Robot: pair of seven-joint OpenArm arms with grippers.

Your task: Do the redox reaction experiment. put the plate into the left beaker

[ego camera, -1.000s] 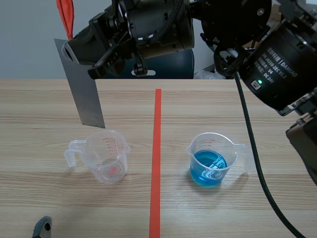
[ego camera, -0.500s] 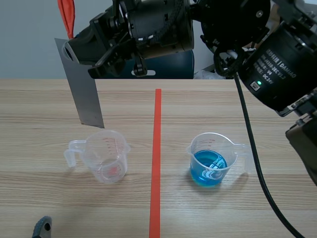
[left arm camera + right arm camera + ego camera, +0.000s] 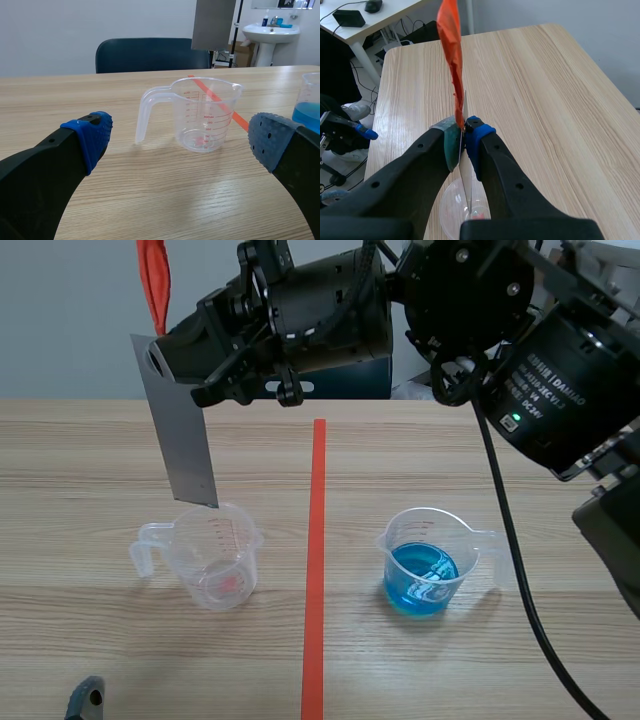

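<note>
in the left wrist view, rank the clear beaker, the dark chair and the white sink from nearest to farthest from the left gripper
From the open left gripper:
1. clear beaker: on the table, straight ahead of the gripper.
2. dark chair: behind the table's far edge.
3. white sink: farthest back in the room, well beyond the chair.

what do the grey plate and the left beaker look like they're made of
The plate looks like sheet metal: thin, flat and evenly dull grey with a matte face, though a coated sheet can't be ruled out. The left beaker looks like clear moulded plastic: see-through walls, a red printed scale and a one-piece handle and spout. Glass seems less likely.
</note>
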